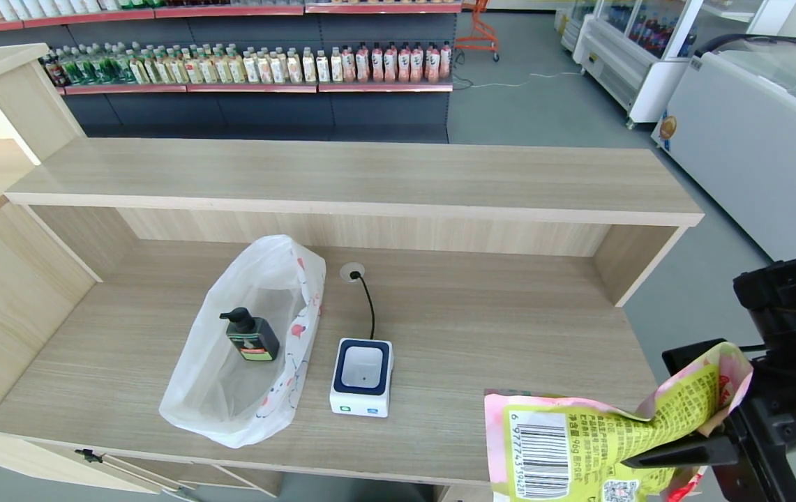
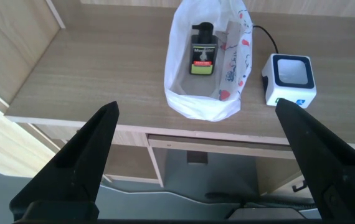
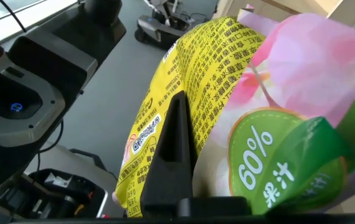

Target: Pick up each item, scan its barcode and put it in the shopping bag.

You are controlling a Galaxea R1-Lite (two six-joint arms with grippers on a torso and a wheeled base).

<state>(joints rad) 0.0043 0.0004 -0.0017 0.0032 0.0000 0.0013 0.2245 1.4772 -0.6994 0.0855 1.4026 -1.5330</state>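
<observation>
Right gripper [image 1: 692,411] on snack pouch [image 1: 579,446], barcode up, lengthwise left-right.

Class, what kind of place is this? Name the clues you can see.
Most likely a shop checkout: a barcode scanner sits on the wooden counter, shelves of bottled drinks stand behind it, and freezers line the right.

Yellow-pink-green snack packet [image 1: 579,446], white red-printed shopping bag [image 1: 195,390], black bottle [image 1: 252,339], white navy-rimmed scanner [image 1: 361,380], pale woodgrain counter [image 1: 509,328]
</observation>
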